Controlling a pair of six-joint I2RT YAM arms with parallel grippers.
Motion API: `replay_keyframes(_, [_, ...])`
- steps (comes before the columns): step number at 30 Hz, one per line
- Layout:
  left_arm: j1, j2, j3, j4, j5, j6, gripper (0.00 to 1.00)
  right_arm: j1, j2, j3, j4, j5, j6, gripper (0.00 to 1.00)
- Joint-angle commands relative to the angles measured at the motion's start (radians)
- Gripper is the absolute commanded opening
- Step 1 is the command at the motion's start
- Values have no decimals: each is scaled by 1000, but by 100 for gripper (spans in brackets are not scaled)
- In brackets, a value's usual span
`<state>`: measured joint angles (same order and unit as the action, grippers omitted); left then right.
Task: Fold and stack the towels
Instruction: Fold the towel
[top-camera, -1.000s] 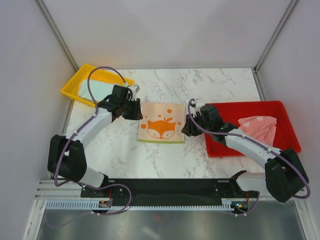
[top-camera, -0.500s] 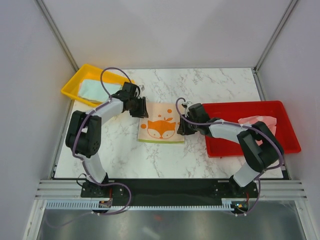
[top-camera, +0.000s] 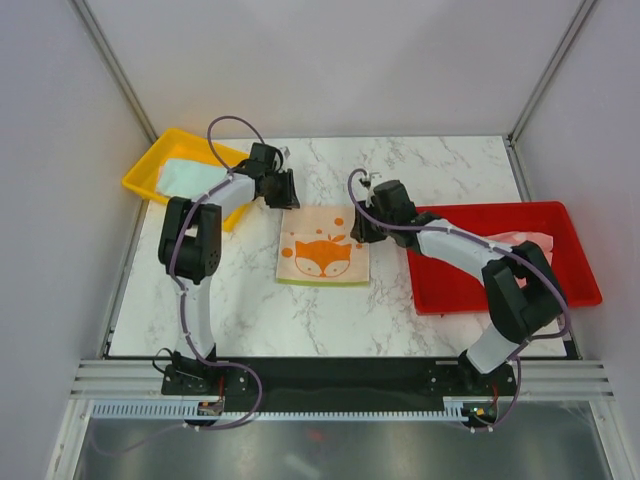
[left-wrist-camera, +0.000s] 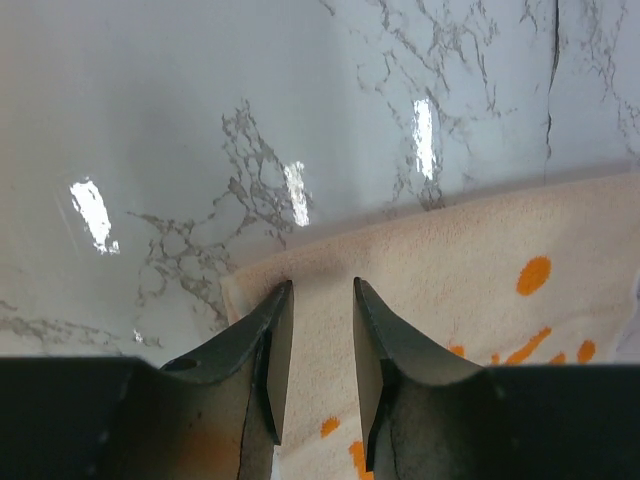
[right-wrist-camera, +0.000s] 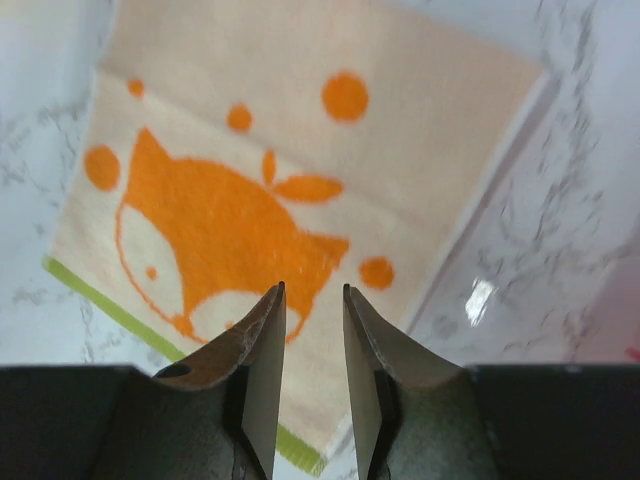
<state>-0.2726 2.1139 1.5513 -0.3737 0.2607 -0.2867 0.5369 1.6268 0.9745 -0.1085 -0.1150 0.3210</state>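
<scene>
Seen from above, the fox towel (top-camera: 322, 258) lies flat at mid-frame. It is nearly square with no clear long axis, and its green stripe runs along the lower edge. The left gripper (top-camera: 287, 192) sits at its upper-left corner and the right gripper (top-camera: 357, 232) at its upper-right, the left one nearer. The jaws of each stand narrowly apart, gripping nothing. The towel extends down-frame from both.

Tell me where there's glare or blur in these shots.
Left wrist view: white glare streaks on the marble table, and the left claw is nearly black with little detail. Right wrist view: one small glare spot on the marble, fox towel blurred by motion. Top view: even light, no strong glare.
</scene>
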Motion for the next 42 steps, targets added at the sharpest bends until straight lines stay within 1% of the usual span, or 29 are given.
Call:
replay_keyframes(1, [13,47,84,-14,14,32,37,-52,79,157,-26,38,-79,37])
replay_keyframes(2, [15,58,90,-14,20,34,37,-63,132,218,-37,20,-88,37])
replay_keyframes(5, [18,75,98,-13,44,52,37,-90,224,321,-53,6,-122,37])
replay_keyframes(8, [18,83,98,-10,38,55,37,-124,317,401,-53,-26,-122,36])
replay_keyframes(13, [16,107,115,-8,28,60,37,-160,442,469,-53,-23,-129,35])
replay_keyframes(17, [18,130,124,-10,23,69,37,-167,493,509,-49,-18,-140,35])
replay_keyframes(22, [18,141,118,-10,5,72,38,-166,522,523,-48,11,-171,35])
replay_keyframes(27, [18,127,113,-10,15,69,39,-172,539,540,-59,15,-212,35])
replay_keyframes(28, [18,121,113,-14,21,67,39,-173,536,540,-59,2,-220,35])
replay_keyframes(29, [18,113,109,-22,26,61,39,-176,532,538,-59,-52,-232,38])
replay_keyframes(32, [16,77,80,-40,17,32,39,-201,519,558,-85,-133,-263,41])
replay_keyframes(35, [18,44,52,-44,12,29,39,-212,518,595,-138,-158,-298,44])
replay_keyframes(36, [19,26,50,-47,12,32,39,-222,515,601,-157,-211,-310,45])
replay_keyframes(38, [18,0,62,-47,20,64,41,-229,496,619,-174,-258,-365,50])
replay_keyframes(40, [23,-37,82,-50,70,99,43,-244,485,647,-207,-323,-390,53])
replay_keyframes(41, [26,-48,107,-53,95,142,45,-252,485,658,-221,-348,-414,57])
replay_keyframes(42, [27,-57,124,-60,124,165,46,-268,495,668,-247,-368,-425,59])
